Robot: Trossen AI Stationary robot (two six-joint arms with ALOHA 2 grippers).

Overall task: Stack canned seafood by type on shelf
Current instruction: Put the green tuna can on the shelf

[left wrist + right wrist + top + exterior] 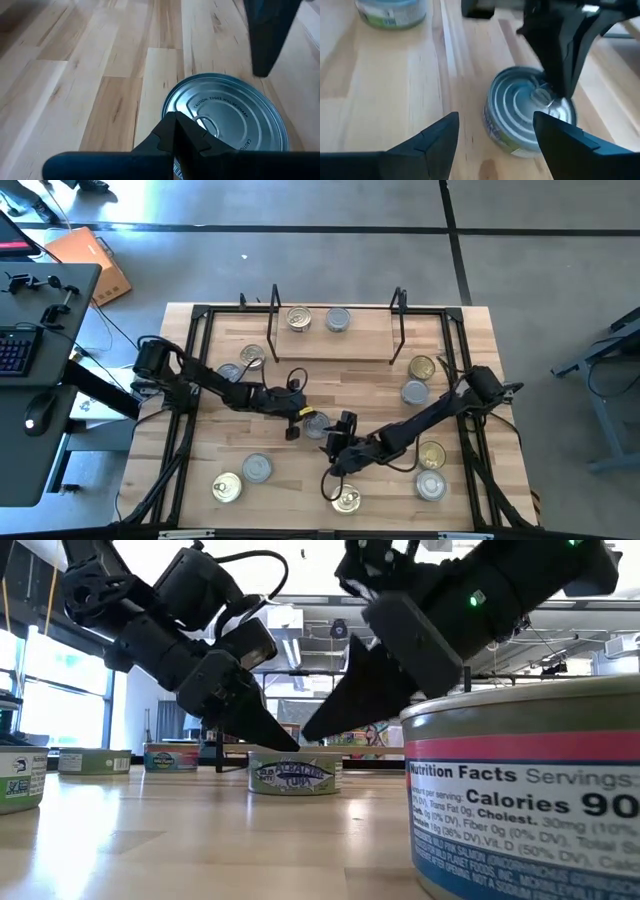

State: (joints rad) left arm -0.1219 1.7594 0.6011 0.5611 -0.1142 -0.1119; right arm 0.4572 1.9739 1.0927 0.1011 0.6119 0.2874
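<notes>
Nearest the low camera stands a short round metal tin with a white nutrition-facts label point(525, 790), filling the near right of that view on the pale wood-plank surface point(200, 445). Farther back, at mid-surface, sits a small silver-lidded tuna tin with a blue-lettered label point(295, 775), and both arms converge on it. Left hand point(293, 432), reaching in from the left edge of the surface, has its two dark fingers pressed together with nothing between them, the tips over the tin's lid near the pull tab. Right hand point(495, 137), reaching in from the right, has its fingers spread apart and holds nothing; it is aimed at the same tin, which lies just ahead of the tips. At the far edge stands the low light-wood shelf with thin black wire uprights point(340, 345), bearing one gold-lidded tin point(298, 318) beside one silver-lidded tin point(338, 320). Other tins lie scattered over the surface, several near the front edge and at the right.
</notes>
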